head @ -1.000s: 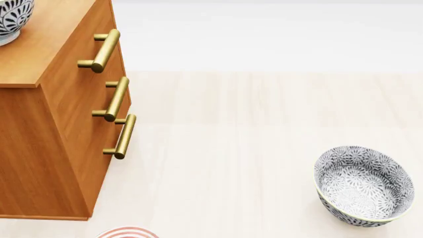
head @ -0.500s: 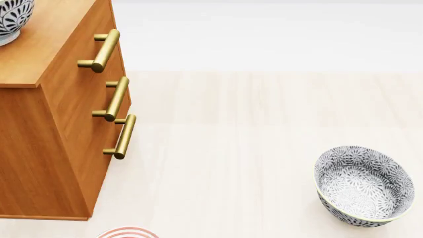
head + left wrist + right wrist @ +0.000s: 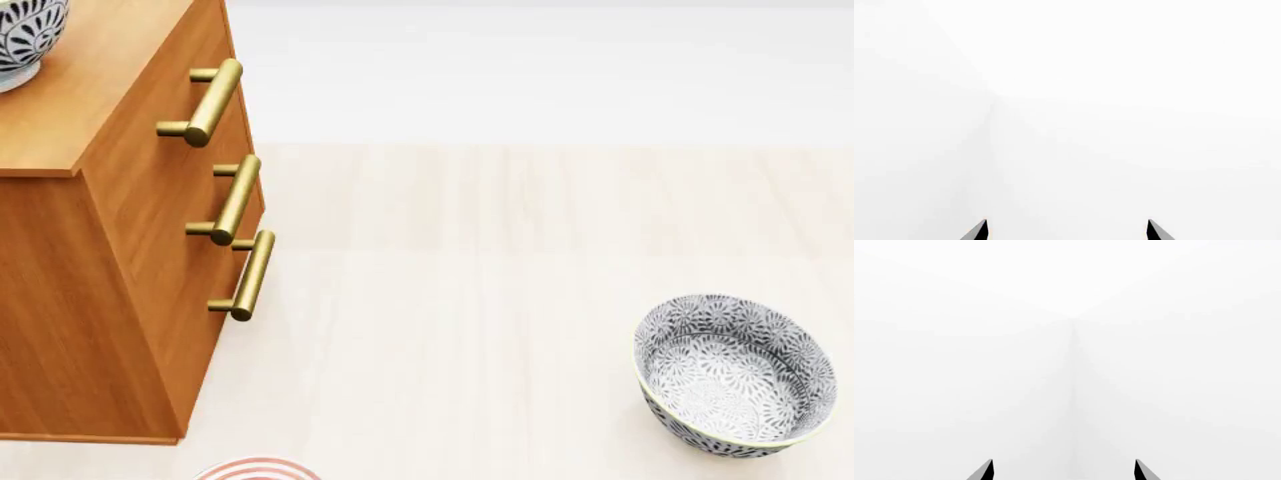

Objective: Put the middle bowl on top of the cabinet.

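Left gripper (image 3: 1066, 231): your two dark fingertips stand wide apart with nothing between them, facing blank white.
Right gripper (image 3: 1063, 471): spread the same way, holding and touching nothing.
Middle bowl (image 3: 24, 40): you can see a patterned bowl on the cabinet's top at the head view's upper left corner, cut by the edge; whether it is the middle one cannot be told.
Cabinet (image 3: 127, 250): orange-brown wood, boxy, lighter flat top.
Handles (image 3: 214, 100): three brass cylindrical bars on short posts.
Second bowl (image 3: 734, 375): round, deep, dense grey-black floral print, cream rim, on the pale wood-grain floor (image 3: 507, 260), well apart from the cabinet.
Red-striped object (image 3: 258, 468): only a sliver shows at the bottom edge.
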### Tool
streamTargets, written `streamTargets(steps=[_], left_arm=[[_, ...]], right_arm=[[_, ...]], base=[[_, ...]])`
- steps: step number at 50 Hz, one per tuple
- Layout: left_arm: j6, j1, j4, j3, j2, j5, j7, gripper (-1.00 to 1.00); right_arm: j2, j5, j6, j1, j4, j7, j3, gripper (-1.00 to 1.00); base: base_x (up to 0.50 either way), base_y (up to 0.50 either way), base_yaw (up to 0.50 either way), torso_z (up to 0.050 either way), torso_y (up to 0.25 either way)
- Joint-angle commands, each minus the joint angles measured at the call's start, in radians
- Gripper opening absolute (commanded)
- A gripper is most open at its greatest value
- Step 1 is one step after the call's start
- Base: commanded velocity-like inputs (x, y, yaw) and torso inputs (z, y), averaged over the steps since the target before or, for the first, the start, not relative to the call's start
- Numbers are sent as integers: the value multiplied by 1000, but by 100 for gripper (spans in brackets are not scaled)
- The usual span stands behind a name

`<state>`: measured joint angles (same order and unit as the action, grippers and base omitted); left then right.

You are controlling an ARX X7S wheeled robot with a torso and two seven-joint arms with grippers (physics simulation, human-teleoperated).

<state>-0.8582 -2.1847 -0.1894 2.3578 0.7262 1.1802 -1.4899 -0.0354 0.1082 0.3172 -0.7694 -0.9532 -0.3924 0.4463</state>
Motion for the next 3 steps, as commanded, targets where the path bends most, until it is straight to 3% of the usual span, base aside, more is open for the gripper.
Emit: streamTargets(steps=[1,3], left_arm=[[187,211,-199,-257,163,-326,-75,100],[197,248,-212,-274,175,-353,-72,100]], right_arm=[[12,12,13,-5,2,15,15,100],[12,9,10,-4,0,16,13,100]], base=[[0,0,0,0,0],[0,0,0,0,0]])
